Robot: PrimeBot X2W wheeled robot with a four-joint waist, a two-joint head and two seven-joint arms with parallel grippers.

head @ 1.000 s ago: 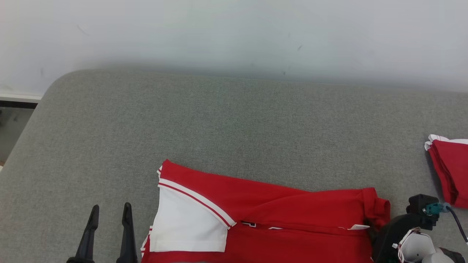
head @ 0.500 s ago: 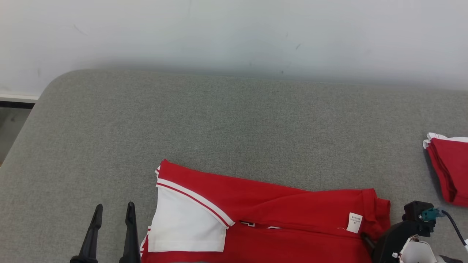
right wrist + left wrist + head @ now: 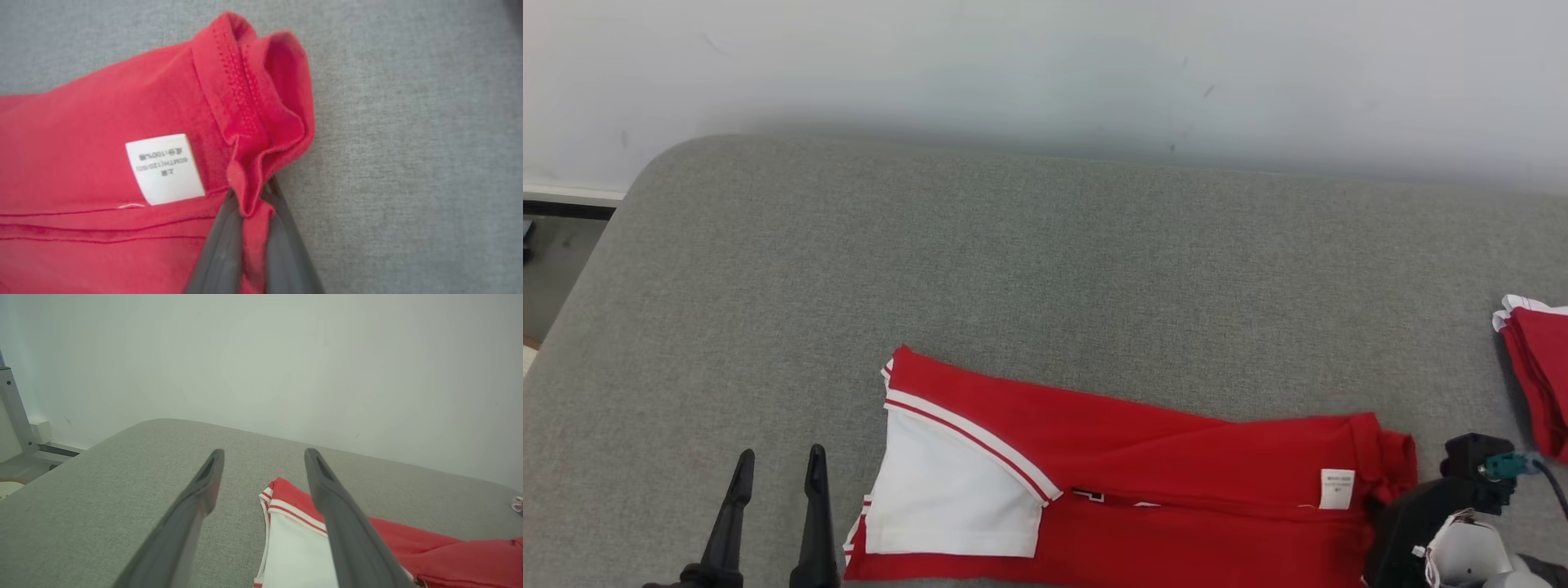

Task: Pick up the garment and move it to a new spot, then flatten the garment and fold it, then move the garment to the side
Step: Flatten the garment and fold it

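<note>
Moved: right gripper (image 3: 253,190) is now clamped on the right end of the shirt (image 3: 1176,449).
Idle: left gripper (image 3: 779,452), jaws apart, left of sleeve (image 3: 947,490).
Tip: lift gently, keeping both layers pinched.

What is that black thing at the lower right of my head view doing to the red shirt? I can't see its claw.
Observer: The right wrist view shows the right claw shut on a bunched fold at the red shirt's hem.
Operator: And that white tag?
Observer: Up close, the label carries small printed lines, upside down in that view.
Operator: Anything beyond the left claw?
Observer: A pale post stands past the grey cushion's corner.
</note>
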